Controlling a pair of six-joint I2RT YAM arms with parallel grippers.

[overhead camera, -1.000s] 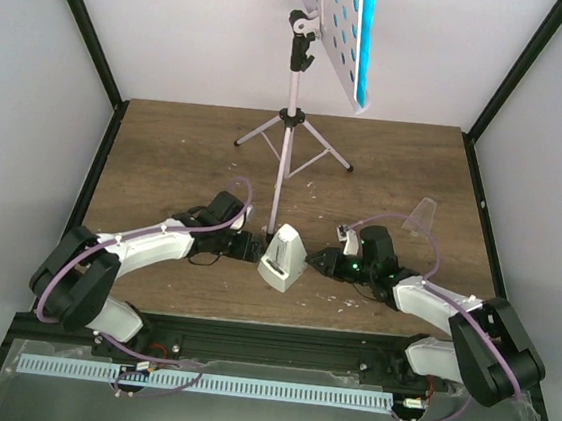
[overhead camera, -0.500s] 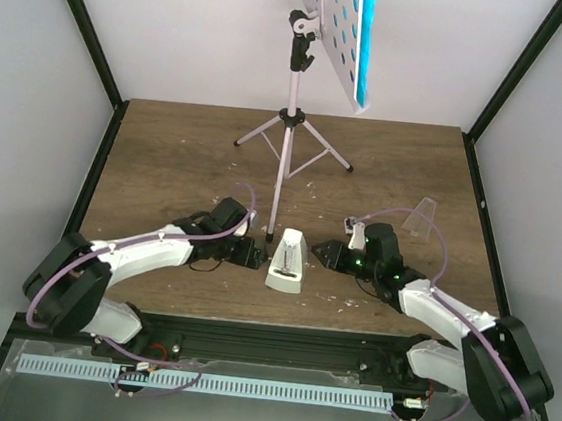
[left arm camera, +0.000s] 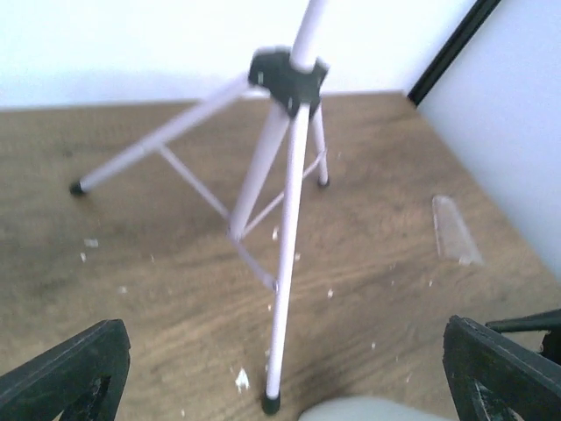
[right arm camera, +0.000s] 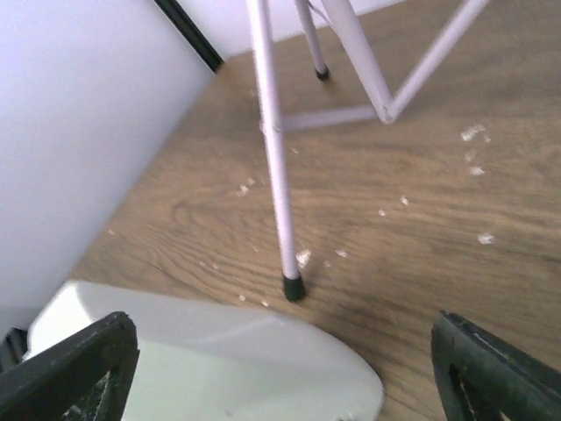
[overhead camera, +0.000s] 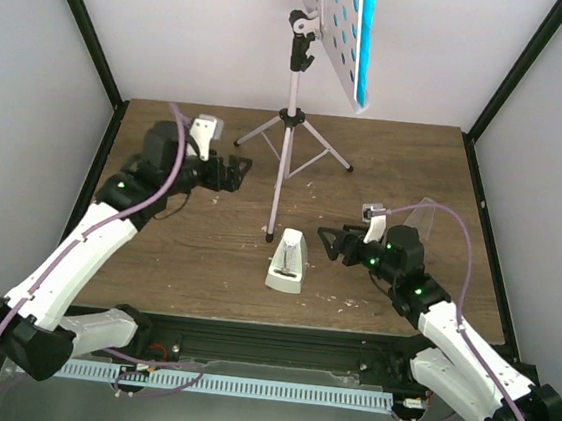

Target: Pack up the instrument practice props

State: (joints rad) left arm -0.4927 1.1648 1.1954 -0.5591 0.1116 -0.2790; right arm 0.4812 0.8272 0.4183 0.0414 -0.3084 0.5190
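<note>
Metronome (overhead camera: 287,261) is stood free by the front edge of the bench (overhead camera: 169,269). The right tool (overhead camera: 330,244) is held spread and empty beside it. The left tool (overhead camera: 233,169) is spread too, aimed at the stand (overhead camera: 285,161), likely for folding.

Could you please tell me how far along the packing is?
Nothing looks packed. The music stand stands unfolded with the booklet on its desk; the metronome sits on the table. Nothing is in hand: left tool and right tool are open. All three remain.
</note>
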